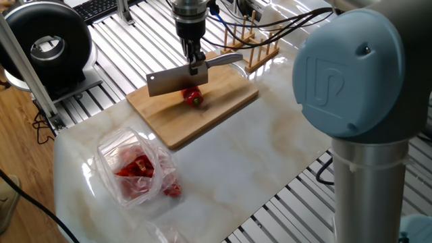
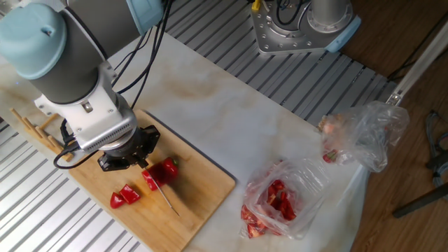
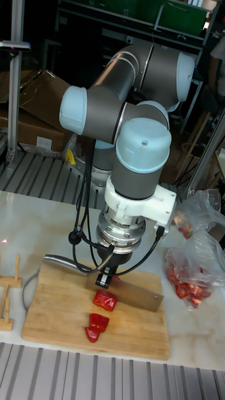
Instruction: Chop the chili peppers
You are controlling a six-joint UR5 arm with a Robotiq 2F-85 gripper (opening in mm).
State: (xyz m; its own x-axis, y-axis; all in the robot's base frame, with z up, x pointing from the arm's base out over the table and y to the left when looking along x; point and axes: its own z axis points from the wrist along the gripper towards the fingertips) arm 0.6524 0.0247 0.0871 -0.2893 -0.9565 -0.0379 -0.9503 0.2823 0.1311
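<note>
The gripper (image 1: 194, 64) is closed on the top of a cleaver's blade, near the handle, holding it horizontally with the blade edge facing down. The blade sits over the wooden cutting board (image 1: 216, 108), directly above the larger piece of the chili peppers (image 2: 161, 172). In the other fixed view, two smaller cut red pieces (image 2: 124, 197) lie on the board just beside it. A transparent plastic bag (image 1: 133, 167) containing red pieces rests on the marble tabletop (image 1: 250, 155), close beside the board. A wooden rack (image 1: 256, 52) stands behind the board.

Two fixed views overhead, opposite sides; tall view frontal, low; all share cutting board (image 1: 192, 108).
</note>
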